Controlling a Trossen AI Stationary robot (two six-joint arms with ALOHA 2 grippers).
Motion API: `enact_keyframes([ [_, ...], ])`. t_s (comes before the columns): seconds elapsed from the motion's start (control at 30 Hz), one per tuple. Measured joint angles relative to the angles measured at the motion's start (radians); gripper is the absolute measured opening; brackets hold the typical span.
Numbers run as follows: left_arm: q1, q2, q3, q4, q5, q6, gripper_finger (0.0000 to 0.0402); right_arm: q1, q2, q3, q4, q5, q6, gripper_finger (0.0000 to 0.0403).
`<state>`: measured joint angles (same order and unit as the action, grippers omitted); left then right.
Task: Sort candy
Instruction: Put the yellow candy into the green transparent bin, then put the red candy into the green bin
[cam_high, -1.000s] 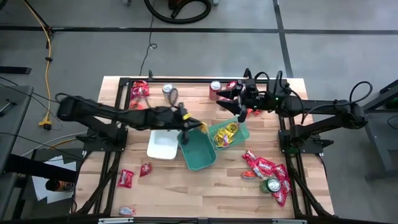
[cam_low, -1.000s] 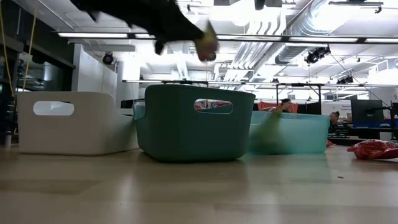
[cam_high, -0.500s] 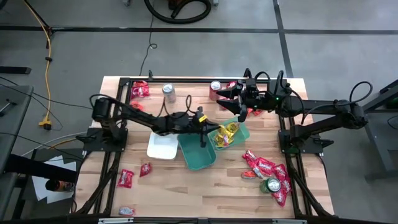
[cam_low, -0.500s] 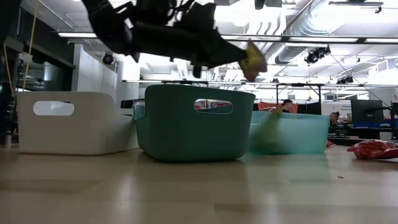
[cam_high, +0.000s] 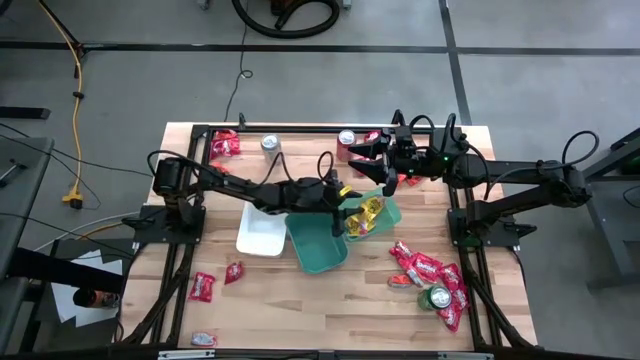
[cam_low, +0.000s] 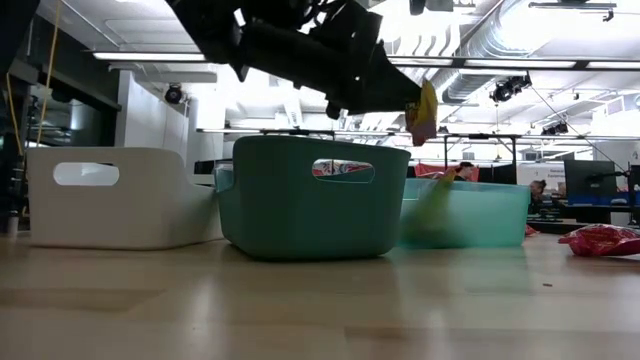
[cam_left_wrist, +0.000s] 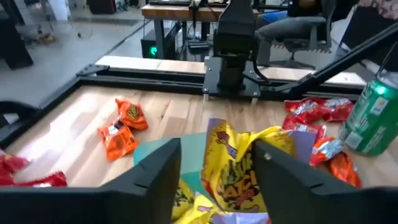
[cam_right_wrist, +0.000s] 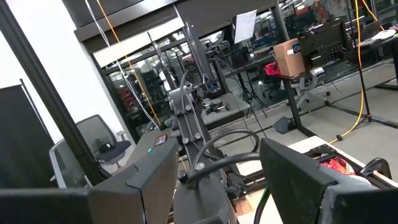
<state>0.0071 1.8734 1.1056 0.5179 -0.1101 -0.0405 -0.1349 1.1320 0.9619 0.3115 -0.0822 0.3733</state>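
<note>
My left gripper (cam_high: 341, 200) reaches over the light green tray (cam_high: 392, 212), where yellow candy (cam_high: 362, 216) lies heaped. Its fingers stand open on either side of a yellow packet (cam_left_wrist: 227, 163). In the low view this packet (cam_low: 425, 110) hangs upright at the fingertips, above the tray (cam_low: 470, 212). My right gripper (cam_high: 385, 165) waits raised and open over the table's far middle. Red candy lies at the near right (cam_high: 430, 272), at the near left (cam_high: 203, 286) and at the far left (cam_high: 225, 145). My left gripper's fingers come in almost level from the table's left, with the yellow packet's flat sides (cam_left_wrist: 244, 155) between them. The packet stands upright, clear of the heap below. I cannot tell whether either finger still touches it.
A dark teal tray (cam_high: 318, 244) and a white tray (cam_high: 262, 234) stand left of the light green one. A silver can (cam_high: 270, 146) and a red can (cam_high: 346, 141) are at the far edge, and a green can (cam_high: 437, 298) sits among the red candy. Orange packets (cam_left_wrist: 121, 127) lie on the wood.
My left gripper has carried the yellow packet toward the table's right edge, from over the dark teal tray to over the light green tray, and has sunk a little. The packet now hangs upright at the fingertips.
</note>
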Motion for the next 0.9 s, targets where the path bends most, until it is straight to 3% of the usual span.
enact_keyframes([
  [0.13, 0.001, -0.029, 0.002, -0.058, 0.024, -0.050, 0.0214, -0.001, 0.000, 0.000, 0.000, 0.000, -0.010, 0.0222],
  [0.33, 0.044, -0.059, 0.000, -0.231, 0.044, -0.151, 0.0220, -0.007, -0.003, 0.000, 0.000, 0.000, -0.041, 0.0222],
  [0.43, 0.048, -0.059, 0.000, -0.229, 0.121, -0.164, 0.0220, -0.012, -0.003, 0.000, -0.003, 0.001, -0.042, 0.0222],
  [0.57, 0.031, -0.060, 0.010, -0.229, 0.131, -0.175, 0.0220, -0.016, -0.003, 0.000, -0.034, 0.001, -0.042, 0.0222],
  [0.77, 0.026, -0.060, 0.139, -0.497, 0.070, -0.057, 0.0220, -0.016, -0.043, 0.000, -0.284, 0.000, -0.062, 0.0222],
  [0.9, 0.048, -0.144, 0.214, -0.678, 0.083, 0.002, 0.0220, -0.012, -0.104, 0.000, -0.429, -0.001, -0.003, 0.0222],
])
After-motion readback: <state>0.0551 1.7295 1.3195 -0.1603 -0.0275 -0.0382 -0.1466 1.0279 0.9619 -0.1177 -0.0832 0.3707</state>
